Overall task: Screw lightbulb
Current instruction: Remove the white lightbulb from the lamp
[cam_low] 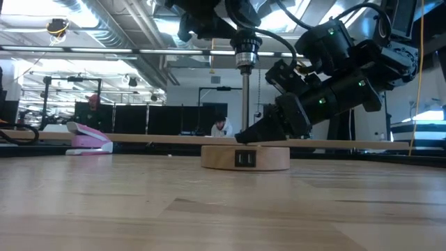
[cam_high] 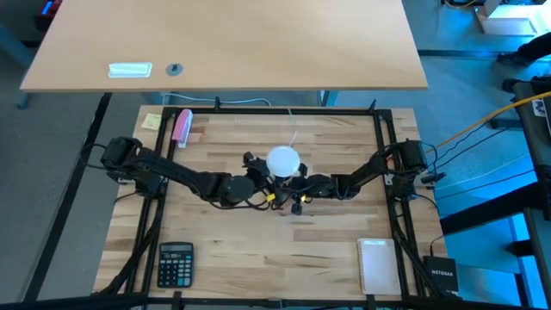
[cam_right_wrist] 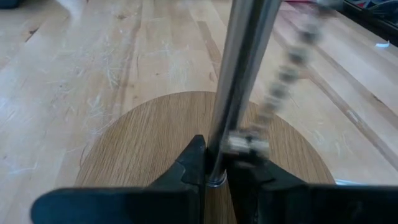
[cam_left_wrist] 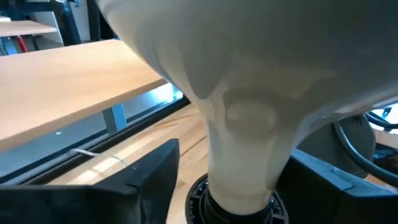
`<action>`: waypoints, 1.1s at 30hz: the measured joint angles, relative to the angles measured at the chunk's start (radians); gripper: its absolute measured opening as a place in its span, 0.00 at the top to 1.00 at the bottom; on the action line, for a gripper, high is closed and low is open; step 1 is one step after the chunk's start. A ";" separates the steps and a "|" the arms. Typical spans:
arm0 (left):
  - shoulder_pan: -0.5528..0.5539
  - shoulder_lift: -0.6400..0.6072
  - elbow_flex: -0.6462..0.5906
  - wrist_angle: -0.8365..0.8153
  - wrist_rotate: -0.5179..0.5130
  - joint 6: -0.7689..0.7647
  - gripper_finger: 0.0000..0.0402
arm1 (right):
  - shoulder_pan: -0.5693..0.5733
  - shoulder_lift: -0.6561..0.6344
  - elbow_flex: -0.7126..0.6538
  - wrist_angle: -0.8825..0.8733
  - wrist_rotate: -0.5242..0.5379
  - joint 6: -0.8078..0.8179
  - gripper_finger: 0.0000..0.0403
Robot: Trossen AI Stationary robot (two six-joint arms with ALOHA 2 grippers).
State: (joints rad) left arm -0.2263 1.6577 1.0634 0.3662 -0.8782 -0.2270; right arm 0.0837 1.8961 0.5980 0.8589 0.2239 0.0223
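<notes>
The lightbulb [cam_high: 283, 160] sits on top of a thin metal pole [cam_low: 245, 104] that stands on a round wooden base [cam_low: 245, 157] in the middle of the table, about 1 o'clock from the calculator [cam_high: 176, 263]. The left gripper [cam_high: 261, 173] has its fingers wide apart on both sides of the bulb's neck, not squeezing it, and the right gripper [cam_right_wrist: 214, 163] is pinched tight on the pole just above the base. The bulb looks light, smooth and easy to break, so I think soft fingers around the narrow neck are best.

Lightbulb [cam_high: 283, 160] at table centre above the wooden base [cam_low: 244, 157], calculator [cam_high: 176, 263] front-left, notebook [cam_high: 378, 266] front-right
</notes>
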 joint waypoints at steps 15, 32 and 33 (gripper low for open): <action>-0.017 -0.161 0.000 -0.264 0.197 -0.041 0.36 | 0.000 0.000 0.000 -0.002 -0.005 -0.004 0.89; 0.189 -0.283 0.001 -0.592 0.787 0.175 0.43 | 0.000 -0.001 0.000 -0.003 -0.007 -0.009 0.89; 0.224 -0.283 0.001 -0.582 0.861 0.193 0.43 | 0.000 -0.001 0.000 -0.005 -0.007 -0.013 0.89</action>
State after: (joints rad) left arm -0.0022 1.3743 1.0645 -0.2160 -0.0176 -0.0344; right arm 0.0841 1.8954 0.5976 0.8542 0.2171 0.0091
